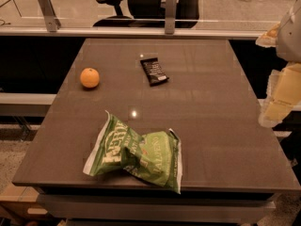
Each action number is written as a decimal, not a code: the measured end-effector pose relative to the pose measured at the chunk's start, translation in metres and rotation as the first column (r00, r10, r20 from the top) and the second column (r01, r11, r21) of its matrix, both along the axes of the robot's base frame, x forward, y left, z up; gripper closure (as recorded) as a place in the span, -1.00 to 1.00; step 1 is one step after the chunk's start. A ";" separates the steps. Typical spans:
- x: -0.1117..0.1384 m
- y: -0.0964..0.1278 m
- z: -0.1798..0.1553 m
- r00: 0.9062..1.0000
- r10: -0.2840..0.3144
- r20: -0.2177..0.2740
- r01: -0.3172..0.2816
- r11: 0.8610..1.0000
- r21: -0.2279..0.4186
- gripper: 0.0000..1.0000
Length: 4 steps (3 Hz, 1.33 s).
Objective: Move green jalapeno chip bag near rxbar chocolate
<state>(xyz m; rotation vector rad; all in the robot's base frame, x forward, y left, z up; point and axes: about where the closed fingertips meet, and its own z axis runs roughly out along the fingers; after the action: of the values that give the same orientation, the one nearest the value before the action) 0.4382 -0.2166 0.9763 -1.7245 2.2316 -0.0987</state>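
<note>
The green jalapeno chip bag (pixel 136 153) lies crumpled on the brown table (pixel 211 121), near its front edge and left of centre. The rxbar chocolate (pixel 154 71), a small black bar, lies flat toward the back of the table, well apart from the bag. My gripper (pixel 275 105) shows as pale white and yellowish parts at the right edge of the view, beside the table's right side. It is raised off the table, far from the bag and the bar, and holds nothing that I can see.
A round orange fruit (pixel 89 77) sits at the table's back left. Behind the table runs a glass partition with metal posts (pixel 169 6), and a black office chair (pixel 141 1) stands beyond it. The floor drops away at the table's front and sides.
</note>
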 end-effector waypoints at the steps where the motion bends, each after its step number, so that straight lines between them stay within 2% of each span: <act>1: -0.003 0.002 0.001 1.000 -0.003 0.005 0.003 1.000 0.004 -1.00; 2: -0.013 0.007 -0.003 1.000 0.003 -0.001 -0.003 0.999 0.045 -1.00; 3: -0.030 0.024 -0.009 0.997 0.062 -0.044 -0.054 0.986 0.155 -1.00; 4: -0.027 0.023 -0.009 0.998 0.052 -0.043 -0.045 0.987 0.152 -1.00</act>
<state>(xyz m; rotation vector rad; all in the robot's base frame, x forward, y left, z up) 0.4108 -0.1932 0.9676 -1.7148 2.1663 0.1200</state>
